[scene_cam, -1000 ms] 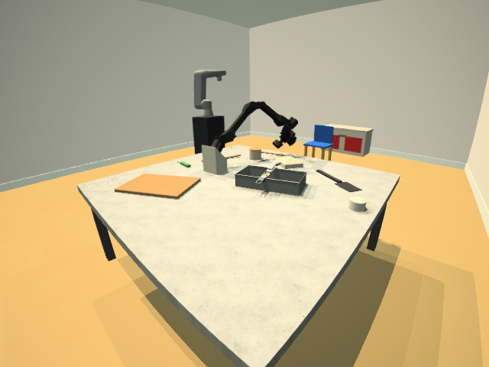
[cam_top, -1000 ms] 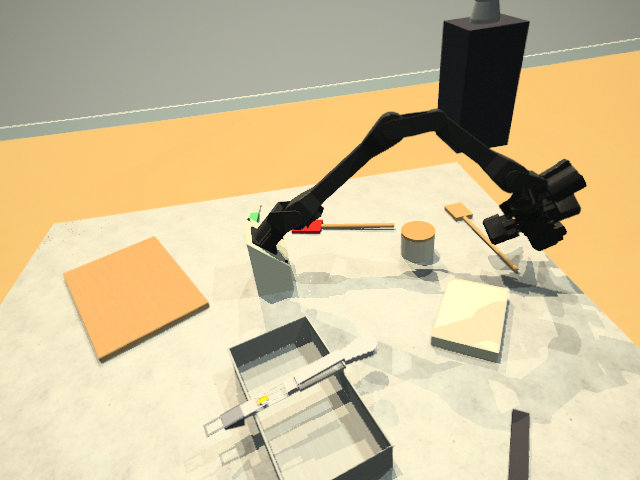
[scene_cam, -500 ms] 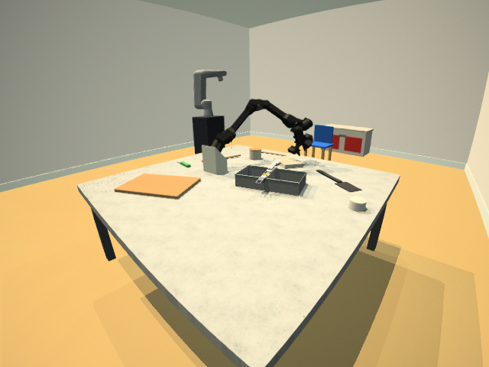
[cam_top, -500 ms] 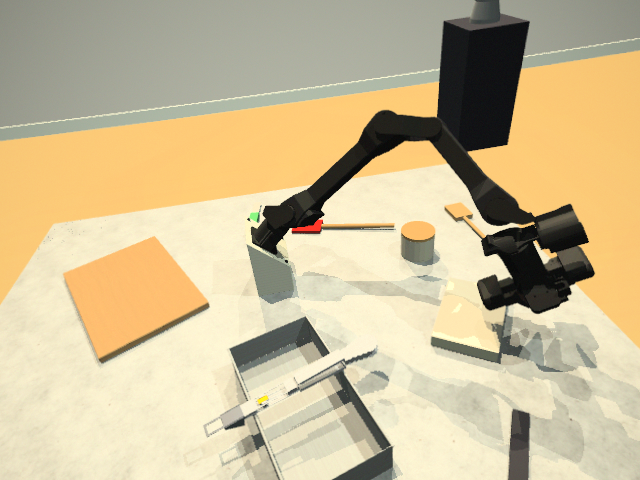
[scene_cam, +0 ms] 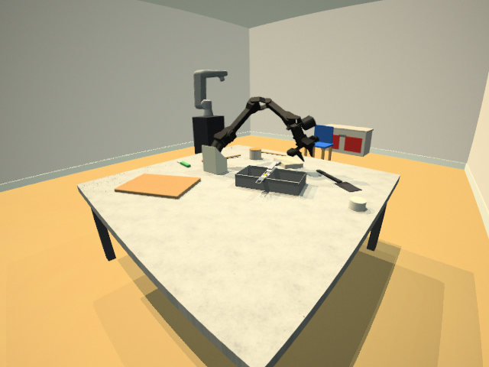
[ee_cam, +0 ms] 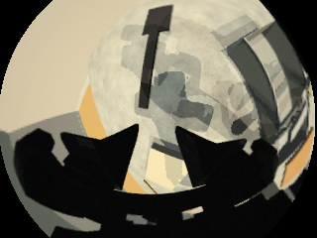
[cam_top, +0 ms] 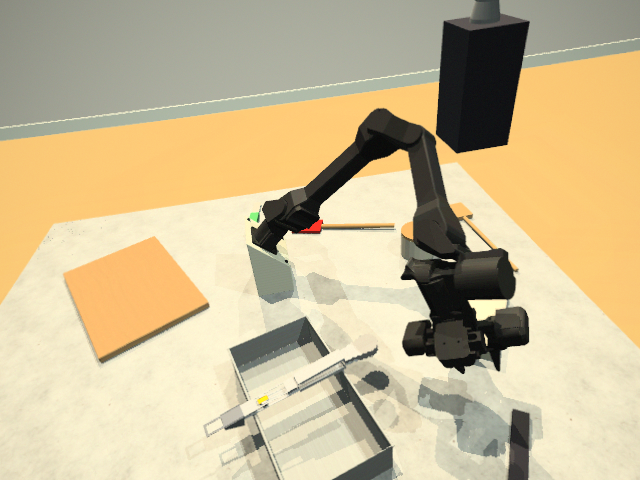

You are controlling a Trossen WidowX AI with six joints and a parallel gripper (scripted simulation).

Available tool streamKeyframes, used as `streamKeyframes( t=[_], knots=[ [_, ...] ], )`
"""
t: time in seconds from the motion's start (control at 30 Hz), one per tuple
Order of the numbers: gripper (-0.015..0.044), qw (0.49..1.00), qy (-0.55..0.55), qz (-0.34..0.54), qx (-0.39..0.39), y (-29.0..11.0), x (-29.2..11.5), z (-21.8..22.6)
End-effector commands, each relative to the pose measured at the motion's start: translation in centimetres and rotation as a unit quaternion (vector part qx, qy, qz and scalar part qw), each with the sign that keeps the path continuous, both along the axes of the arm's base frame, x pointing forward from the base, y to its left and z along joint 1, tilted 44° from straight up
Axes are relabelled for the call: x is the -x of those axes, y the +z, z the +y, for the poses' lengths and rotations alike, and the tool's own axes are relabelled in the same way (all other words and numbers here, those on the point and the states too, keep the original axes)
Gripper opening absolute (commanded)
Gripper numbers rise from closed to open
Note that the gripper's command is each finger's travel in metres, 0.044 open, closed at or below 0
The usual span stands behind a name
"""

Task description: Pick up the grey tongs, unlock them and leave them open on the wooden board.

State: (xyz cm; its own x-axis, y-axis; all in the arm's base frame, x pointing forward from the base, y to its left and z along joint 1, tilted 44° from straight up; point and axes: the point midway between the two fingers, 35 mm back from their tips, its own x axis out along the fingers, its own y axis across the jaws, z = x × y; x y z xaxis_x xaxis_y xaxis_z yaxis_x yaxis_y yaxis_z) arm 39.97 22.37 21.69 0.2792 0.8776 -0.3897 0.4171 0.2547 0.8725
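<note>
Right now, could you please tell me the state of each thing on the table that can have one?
Tongs: shut, lying across the tin, untouched.
Tin: upright, nothing inside that I can see.
Gripper: jaws partly open, holding nothing, in the air to the right of the tin, pointing down.
Board: flat, nothing on it.
Spatula: lying flat, apart from the tin.

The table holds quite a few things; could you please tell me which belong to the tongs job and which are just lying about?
For the job:
grey tongs
roasting tin
wooden board
gripper, open and empty

Lying about:
black spatula
white puck
green marker
wooden spoon
grey stand
</note>
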Motion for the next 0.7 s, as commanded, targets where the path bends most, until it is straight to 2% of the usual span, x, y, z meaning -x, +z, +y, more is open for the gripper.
streamKeyframes(
  t=[0.0, 0.17, 0.37, 0.53, 0.67],
  knots=[
    [0.0260, 0.998, -0.053, 0.037, 0.013, -4.5, -1.4, -5.5],
    [0.0260, 0.989, -0.119, 0.084, 0.017, -9.5, -1.7, -12.6],
    [0.0260, 0.966, -0.212, 0.141, 0.037, -15.2, 0.3, -21.0],
    [0.0260, 0.957, -0.233, 0.174, 0.019, -18.0, 2.4, -23.4],
    [0.0260, 0.936, -0.263, 0.230, -0.032, -21.6, 6.3, -25.6]
  ],
)
